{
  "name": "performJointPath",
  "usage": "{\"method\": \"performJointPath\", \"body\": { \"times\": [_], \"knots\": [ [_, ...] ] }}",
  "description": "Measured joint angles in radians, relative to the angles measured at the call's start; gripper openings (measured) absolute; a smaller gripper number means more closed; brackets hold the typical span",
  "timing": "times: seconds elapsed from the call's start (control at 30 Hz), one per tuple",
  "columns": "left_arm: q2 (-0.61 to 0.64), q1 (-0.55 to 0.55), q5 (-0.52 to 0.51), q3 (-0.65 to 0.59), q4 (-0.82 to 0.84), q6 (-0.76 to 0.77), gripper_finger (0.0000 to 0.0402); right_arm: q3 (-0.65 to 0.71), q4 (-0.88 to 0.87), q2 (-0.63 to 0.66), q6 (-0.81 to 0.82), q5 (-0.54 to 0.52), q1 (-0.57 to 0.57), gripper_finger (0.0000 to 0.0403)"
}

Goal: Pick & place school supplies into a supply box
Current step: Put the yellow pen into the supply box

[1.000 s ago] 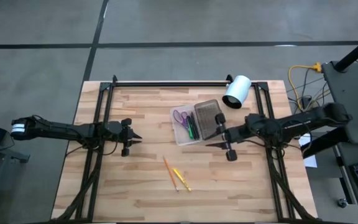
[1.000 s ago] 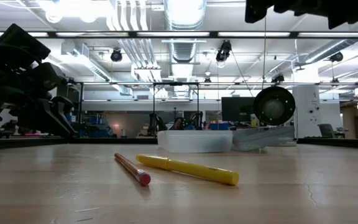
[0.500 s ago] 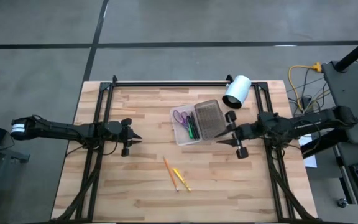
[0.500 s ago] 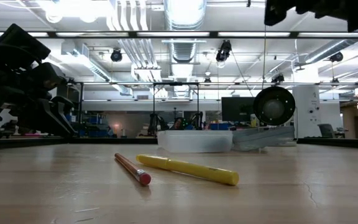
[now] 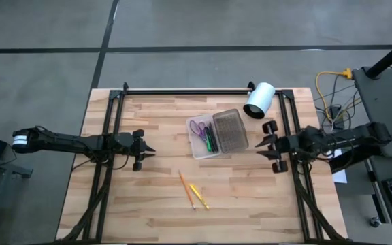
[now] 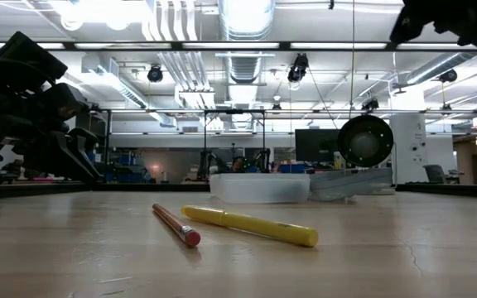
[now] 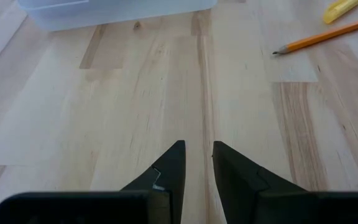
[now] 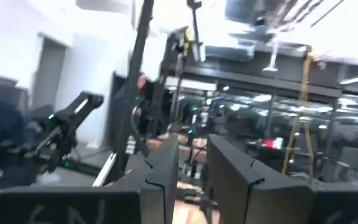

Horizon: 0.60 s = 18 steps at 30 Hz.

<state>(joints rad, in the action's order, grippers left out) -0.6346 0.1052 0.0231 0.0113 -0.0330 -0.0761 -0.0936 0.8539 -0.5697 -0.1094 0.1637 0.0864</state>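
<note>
Partly hidden supplies (image 5: 206,135) in box (image 5: 216,133)

Your left gripper (image 7: 196,163) over bare wood

Narrow gap between fingers; orange pencil (image 7: 325,40) upper right; supply box (image 7: 114,9) top edge.

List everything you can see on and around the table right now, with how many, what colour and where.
supply box: one, clear tray with a grey ribbed lid half, table centre toward the far side
scissors: one, purple handles, inside the tray
pens: a few, green and dark, inside the tray beside the scissors
pencil: one, orange, loose on the table nearer than the box
yellow pen: one, beside the pencil
white cylinder: one, far right corner of the table
left gripper: one, dark, empty, fingers slightly apart, left of the box
right gripper: one, dark, empty, fingers slightly apart, right of the box
</note>
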Motion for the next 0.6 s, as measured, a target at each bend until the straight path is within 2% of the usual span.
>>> {"method": "performJointPath", "body": {
  "times": [0.23, 0.6],
  "knots": [
    [0.000, 0.000, 0.000, 0.000, 0.000, 0.000, 0.0066, 0.085, -0.030, 0.169, 0.037, -0.113, 0.000, 0.0084],
    [0.000, 0.000, 0.000, 0.000, 0.000, 0.000, 0.0067, 0.085, -0.173, 0.354, 0.089, -0.114, 0.000, 0.0075]
  ]
}}
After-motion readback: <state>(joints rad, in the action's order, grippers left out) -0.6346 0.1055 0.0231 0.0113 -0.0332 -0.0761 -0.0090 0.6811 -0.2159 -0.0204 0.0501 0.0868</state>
